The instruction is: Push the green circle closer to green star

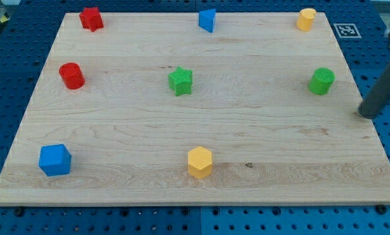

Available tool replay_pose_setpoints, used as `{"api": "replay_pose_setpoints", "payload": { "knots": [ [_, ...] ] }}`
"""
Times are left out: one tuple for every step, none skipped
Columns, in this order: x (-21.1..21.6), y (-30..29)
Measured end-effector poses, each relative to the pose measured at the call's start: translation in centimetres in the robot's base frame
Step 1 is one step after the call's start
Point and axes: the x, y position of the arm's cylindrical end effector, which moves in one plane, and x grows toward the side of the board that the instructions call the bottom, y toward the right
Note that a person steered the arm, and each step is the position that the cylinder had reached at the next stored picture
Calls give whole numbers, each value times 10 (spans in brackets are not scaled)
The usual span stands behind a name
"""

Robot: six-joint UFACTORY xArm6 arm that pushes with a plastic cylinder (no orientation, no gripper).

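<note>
The green circle (321, 81) stands on the wooden board at the view's right, in the middle row. The green star (180, 81) sits near the board's centre, far to the circle's left at about the same height. My tip (366, 115) is at the board's right edge, to the lower right of the green circle and apart from it. The dark rod rises from it toward the view's upper right.
A red star (91, 18), a blue triangle (208, 20) and a yellow heart (306, 19) line the top. A red cylinder (71, 76) is at the left. A blue cube (55, 160) and a yellow hexagon (199, 162) are near the bottom.
</note>
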Motion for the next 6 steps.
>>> {"api": "replay_pose_setpoints", "payload": {
  "knots": [
    [-16, 18],
    [-50, 19],
    [-56, 20],
    [-60, 4],
    [-62, -43],
    [-62, -87]
  ]
}}
